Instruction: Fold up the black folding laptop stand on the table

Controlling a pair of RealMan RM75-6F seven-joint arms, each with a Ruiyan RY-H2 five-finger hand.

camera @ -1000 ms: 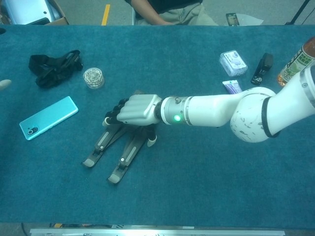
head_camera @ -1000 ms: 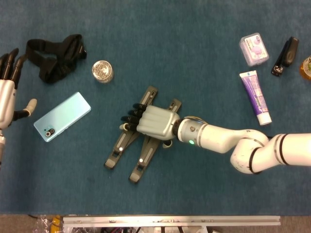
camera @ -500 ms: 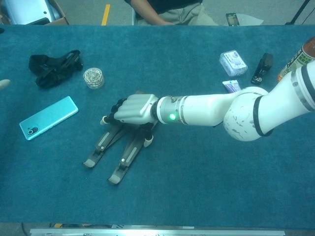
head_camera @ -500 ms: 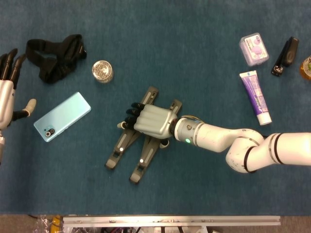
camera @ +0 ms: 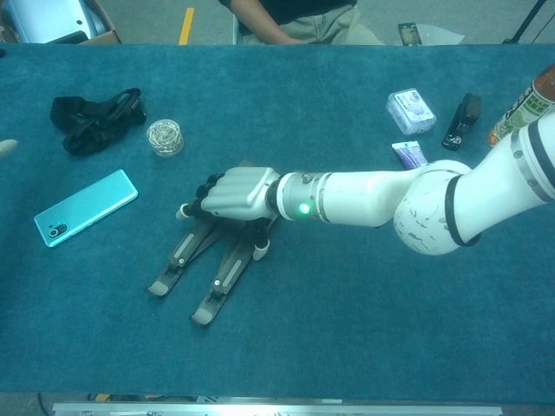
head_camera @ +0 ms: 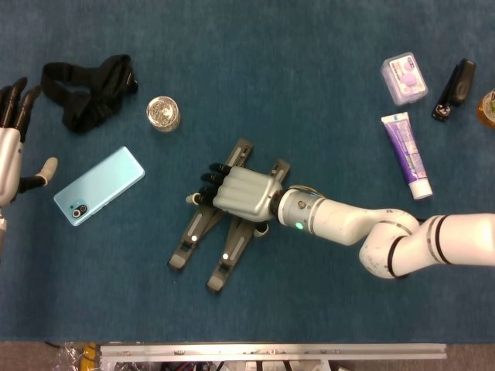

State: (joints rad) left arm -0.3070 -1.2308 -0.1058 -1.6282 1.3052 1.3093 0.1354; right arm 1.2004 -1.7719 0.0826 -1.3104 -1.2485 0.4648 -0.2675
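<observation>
- Tabletop [head_camera: 309, 93] covered in blue-green cloth spans both views and carries everything else.
- Right arm [head_camera: 402, 239] reaches in from the right edge across the cloth toward the middle.
- Laptop stand [head_camera: 197, 232], black with two long legs, lies flat near the centre of the table, its legs spread slightly and pointing toward the lower left.
- Right hand [head_camera: 241, 193] rests palm-down on the upper part of the stand, its fingers and thumb straddling both legs; whether they truly clamp it cannot be told.
- Left hand [head_camera: 14, 147] hovers at the far left edge, fingers spread apart and holding nothing.
- Black strap [head_camera: 89, 89] lies bunched at the upper left.
- Turquoise phone [head_camera: 99, 185] lies face-down between the left hand and the stand.
- Purple-and-white tube [head_camera: 406, 153] lies at the right, near a small clear box [head_camera: 404, 77] and a black stapler [head_camera: 455, 87].
- Small shiny round jar [head_camera: 162, 113] sits just right of the strap.
</observation>
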